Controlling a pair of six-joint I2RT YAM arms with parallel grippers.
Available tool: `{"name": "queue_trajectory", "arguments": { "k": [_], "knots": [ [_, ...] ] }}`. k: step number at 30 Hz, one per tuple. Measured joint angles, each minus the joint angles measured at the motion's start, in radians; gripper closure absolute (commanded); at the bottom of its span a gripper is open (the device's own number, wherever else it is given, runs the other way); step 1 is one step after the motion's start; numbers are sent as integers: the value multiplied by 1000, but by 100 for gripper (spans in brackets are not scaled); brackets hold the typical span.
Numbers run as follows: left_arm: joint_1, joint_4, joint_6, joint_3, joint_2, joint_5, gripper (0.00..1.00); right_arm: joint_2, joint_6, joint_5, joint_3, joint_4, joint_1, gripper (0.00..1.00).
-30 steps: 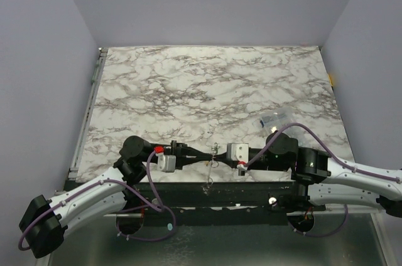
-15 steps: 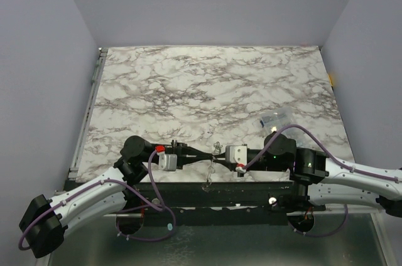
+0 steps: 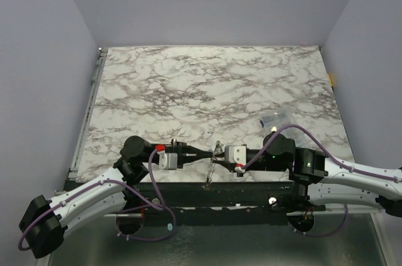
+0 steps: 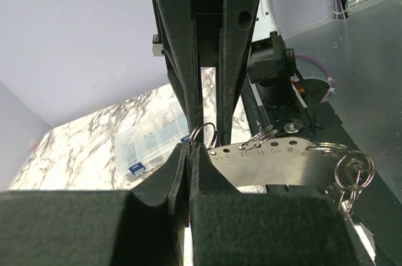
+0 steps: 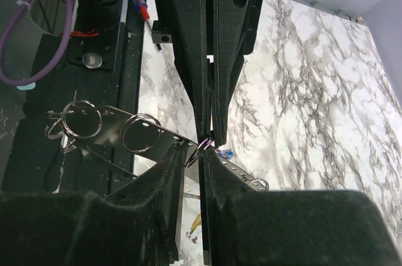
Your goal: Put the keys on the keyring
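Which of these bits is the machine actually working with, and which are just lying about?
In the job: left pincer, right pincer, the keyring at their tips, the holed metal strip beside it.
Lying about: clear plastic box, on the marble table.

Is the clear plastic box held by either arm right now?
No, the clear plastic box lies by itself on the marble table, towards its right side.

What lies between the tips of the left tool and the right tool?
A thin metal strip with numbered holes, carrying small wire rings. Both wrist views show it; the top view only faintly.
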Motion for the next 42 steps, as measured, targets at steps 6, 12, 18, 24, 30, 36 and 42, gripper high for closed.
{"name": "queue_trajectory", "arguments": {
  "k": [6,12,18,24,30,36,42],
  "knots": [
    [0,-5,3,0,0,-14,100,20,-13,31,19,-37,0,99],
    [1,-21,6,-7,0,-19,100,33,-20,80,27,-58,1,99],
    [1,-25,9,-9,-9,-19,63,32,-35,99,27,-58,2,99],
    [1,-16,-3,-9,-75,-28,56,-21,-68,103,-12,-49,3,99],
    [1,38,-87,-10,-102,-70,57,-55,-86,101,-45,-43,3,99],
    [2,48,-141,-8,-116,-99,57,-55,-106,53,-45,-43,3,99],
    [2,59,-228,45,-37,-67,62,-79,-112,10,-45,-37,3,99]
  ]
}}
